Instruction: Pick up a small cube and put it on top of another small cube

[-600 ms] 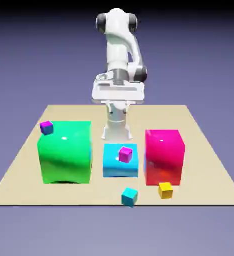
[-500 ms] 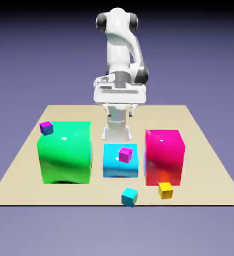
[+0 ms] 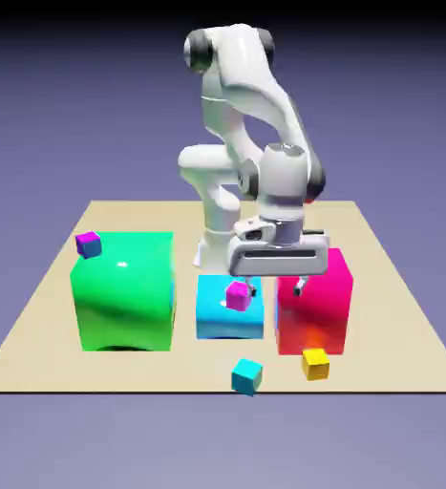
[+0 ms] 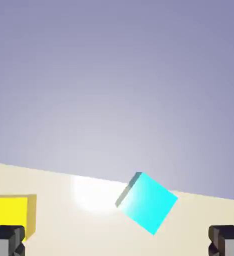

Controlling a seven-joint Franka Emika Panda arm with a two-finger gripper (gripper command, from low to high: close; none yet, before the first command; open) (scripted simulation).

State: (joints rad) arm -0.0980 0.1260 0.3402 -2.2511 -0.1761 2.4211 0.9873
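**Observer:** Where's your target?

**Operator:** The tiny yellow-orange cube (image 3: 315,363) sits on the tan table (image 3: 398,315), just in front of the big pink block (image 3: 313,300). The tiny teal cube (image 3: 246,375) lies near it, toward the exterior view's left.

**Observer:** And the pincer?

**Operator:** My gripper (image 3: 273,283) hangs above the blocks, jaws spread wide, nothing between them. I'm holding it high, I'd say, to clear the blocks before descending.
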